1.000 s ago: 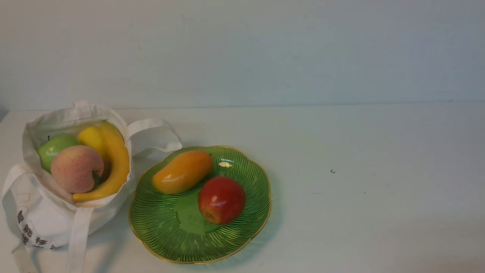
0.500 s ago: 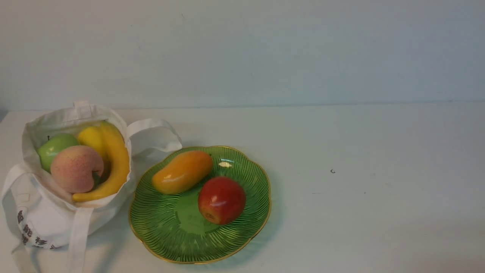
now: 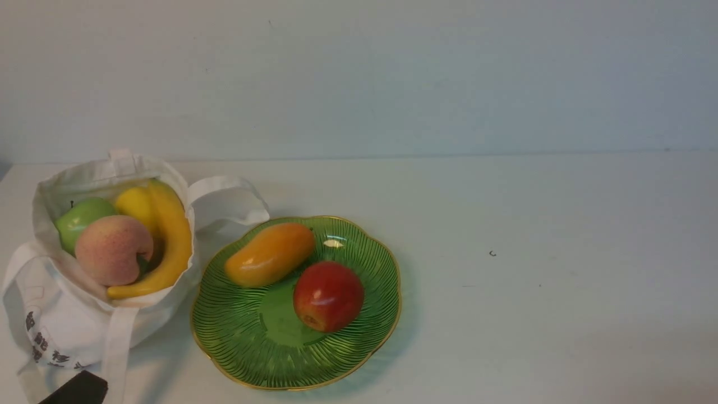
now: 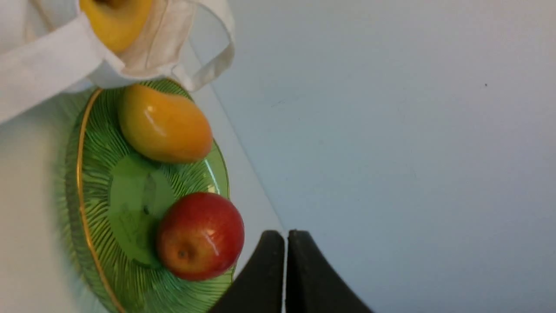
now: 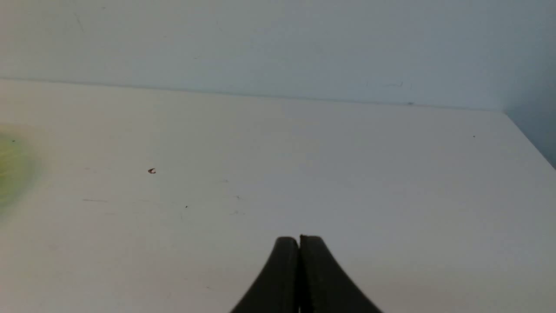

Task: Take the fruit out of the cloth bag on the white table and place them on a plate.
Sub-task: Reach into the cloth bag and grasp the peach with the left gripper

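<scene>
A black, angular part of the left arm (image 3: 76, 390) now pokes into the bottom left corner of the front view. Half a second earlier that spot shows only the white table (image 3: 505, 336) and fabric. The dark shape sits at the very lower edge of the picture, in front of the bottom of the cloth bag (image 3: 67, 325). It is just below the dark printed characters (image 3: 42, 343) and just beside the hanging strap handle (image 3: 115, 348). Only its upper corner shows; the frame cuts off the rest.
</scene>
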